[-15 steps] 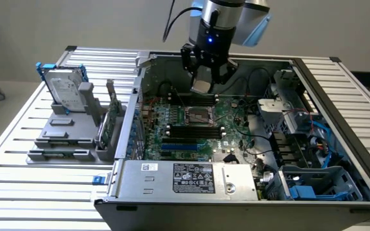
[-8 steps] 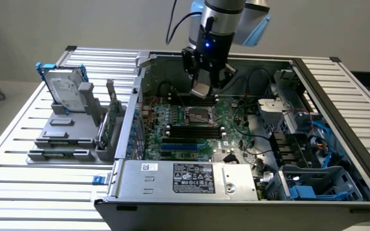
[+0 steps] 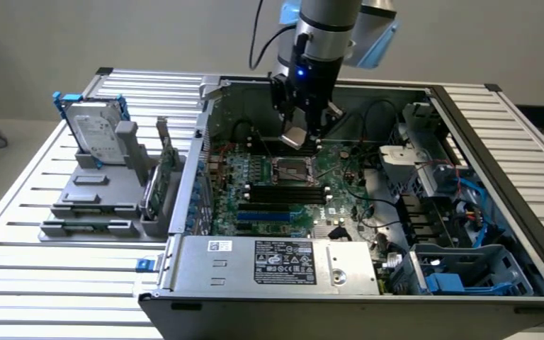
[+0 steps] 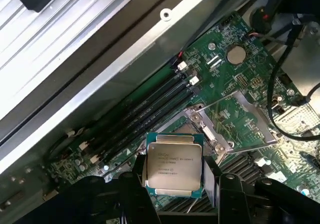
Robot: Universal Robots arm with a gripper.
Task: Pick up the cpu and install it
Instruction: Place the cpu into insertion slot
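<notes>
The gripper (image 4: pixel 173 186) is clamped on the cpu (image 4: pixel 173 165), one dark finger (image 4: pixel 137 176) against each of two opposite edges, so the chip's silver lid with its printed lettering faces the wrist camera. In the exterior view the gripper (image 3: pixel 300 133) holds the cpu (image 3: pixel 294 137) tilted in the air inside the open computer case (image 3: pixel 348 315), clear of the green motherboard (image 3: pixel 336 170) and near the socket (image 3: pixel 291 168) without touching it. Just beyond the chip in the wrist view lies the socket's metal frame (image 4: pixel 207 129), partly hidden by the cpu, with a row of black memory slots (image 4: pixel 150 109) beside it and a round coin battery (image 4: pixel 236 54) farther across the board. At the case's near edge in the exterior view sits a grey power supply (image 3: pixel 272 262) bearing a label. Well apart, on the exterior view's left, a hard drive (image 3: pixel 97 131) in a blue frame stands on a grey holder (image 3: pixel 93 202) on the slatted table (image 3: pixel 26 283).
</notes>
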